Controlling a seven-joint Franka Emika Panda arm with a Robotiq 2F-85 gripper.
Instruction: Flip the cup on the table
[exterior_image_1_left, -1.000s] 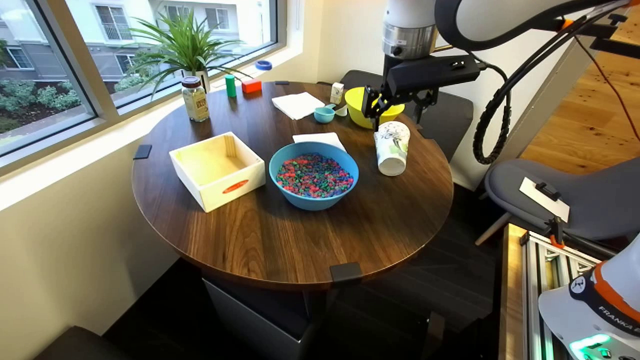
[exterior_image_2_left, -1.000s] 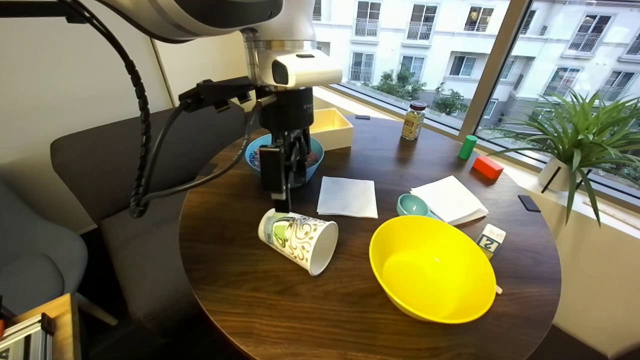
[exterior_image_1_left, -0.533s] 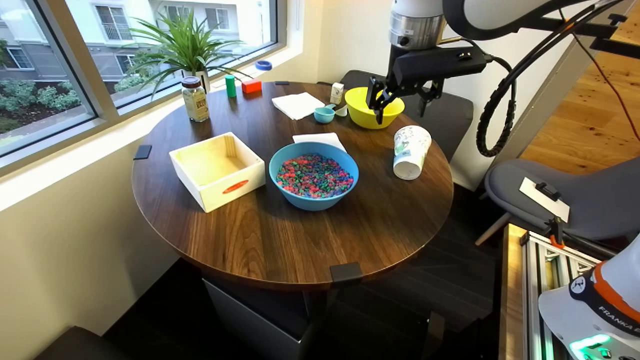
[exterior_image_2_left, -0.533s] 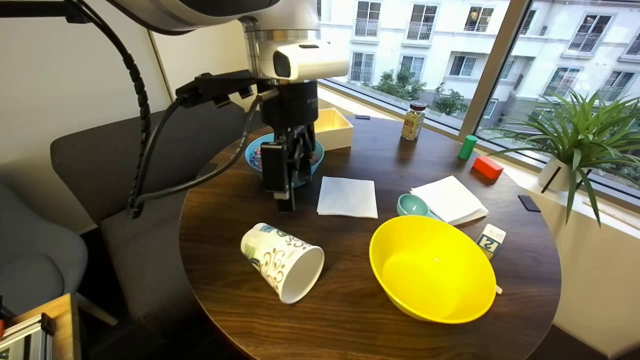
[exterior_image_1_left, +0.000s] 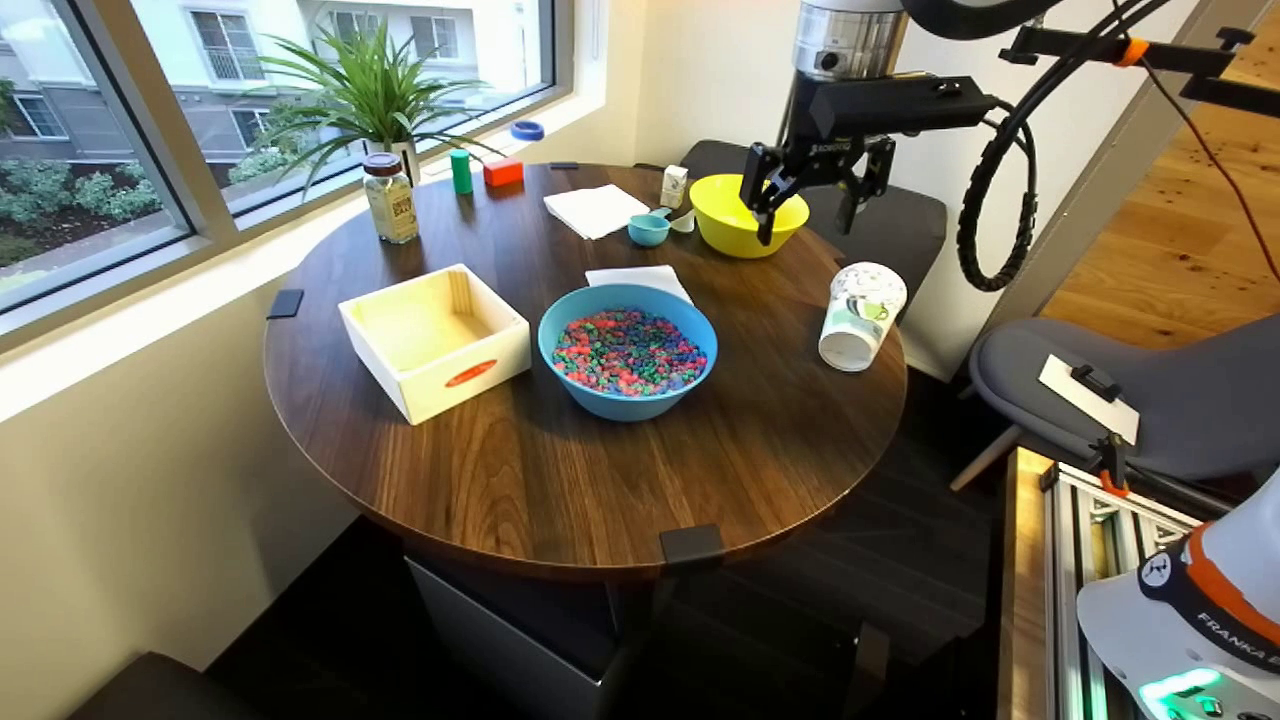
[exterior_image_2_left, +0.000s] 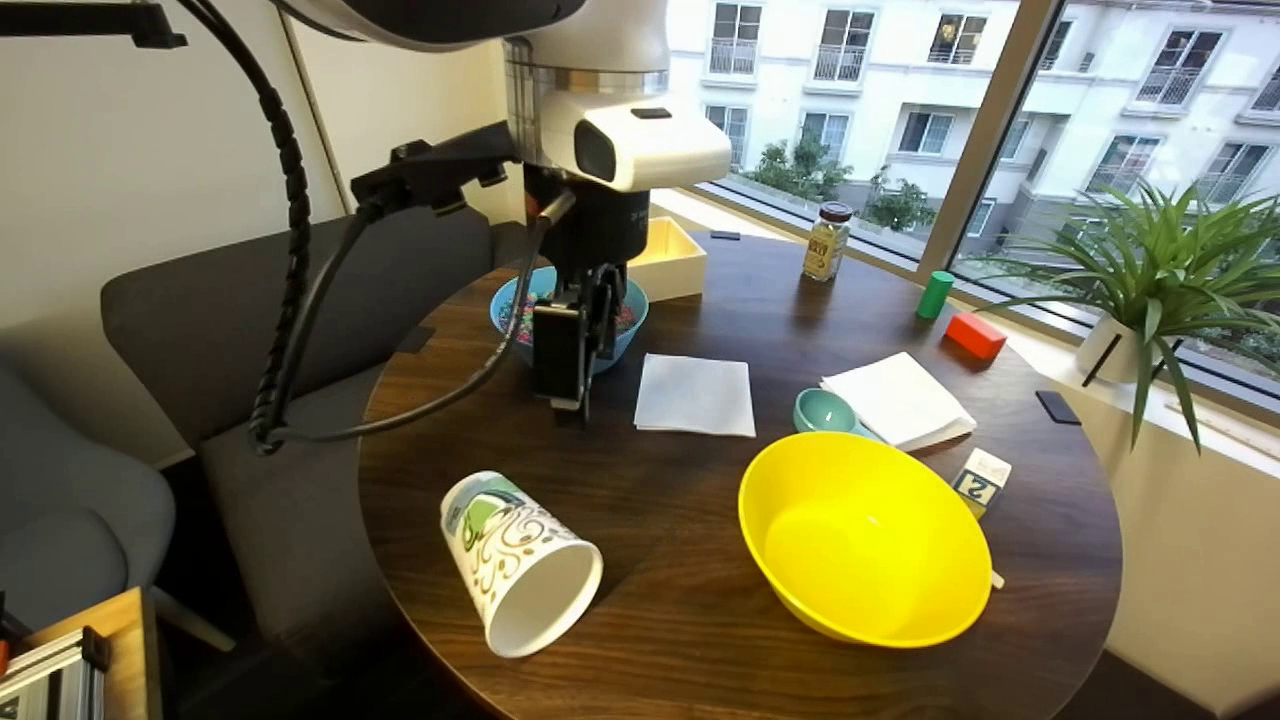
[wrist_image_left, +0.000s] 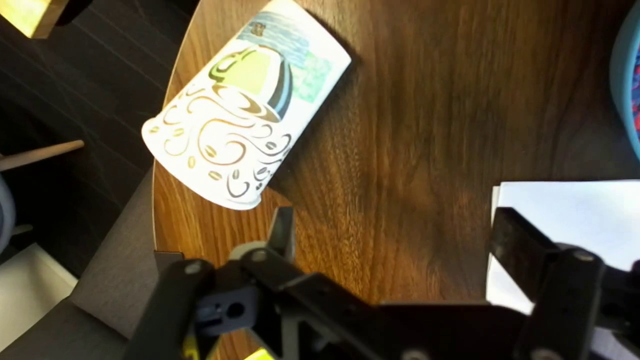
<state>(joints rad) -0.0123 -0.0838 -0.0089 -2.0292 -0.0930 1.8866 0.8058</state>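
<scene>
The white patterned cup (exterior_image_1_left: 866, 312) lies on its side on the dark round table (exterior_image_1_left: 560, 480), near the edge. In an exterior view the cup (exterior_image_2_left: 515, 560) shows its open mouth toward the lower right and its narrow base toward the upper left. In the wrist view the cup (wrist_image_left: 240, 105) is at the upper left, with its wide end by the table's edge. My gripper (exterior_image_1_left: 805, 232) is open and empty above the table, apart from the cup. The gripper (exterior_image_2_left: 572, 408) is behind the cup there. Its spread fingers show in the wrist view (wrist_image_left: 395, 232) with bare wood between them.
A yellow bowl (exterior_image_2_left: 860, 560) and a teal scoop (exterior_image_2_left: 825, 410) stand near the cup. A blue bowl (exterior_image_1_left: 625, 400) of coloured bits and a wooden box (exterior_image_1_left: 430, 355) stand farther off. A napkin (exterior_image_2_left: 695, 395) lies near the gripper. A jar (exterior_image_1_left: 392, 205) stands near the window.
The cup has rolled away from under the gripper toward the table's edge and turned somewhat, still on its side. The gripper has lifted slightly and is now apart from it.
</scene>
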